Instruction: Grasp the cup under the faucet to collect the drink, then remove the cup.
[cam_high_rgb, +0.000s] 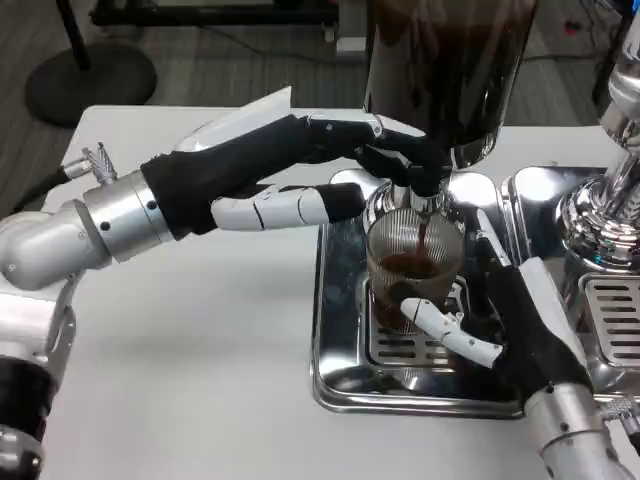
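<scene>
Ribbed glass cup (412, 262) under faucet (424, 205) on steel drip tray (335, 330), filling with dark drink; gripped by right hand (505, 320); left hand (330, 165) pressing tap; risks overflowing if held late; spilling if lifted crooked.

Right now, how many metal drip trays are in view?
2: one shiny steel drip tray under the ribbed clear glass cup, another steel drip tray at the right edge, cut off by the frame.
</scene>
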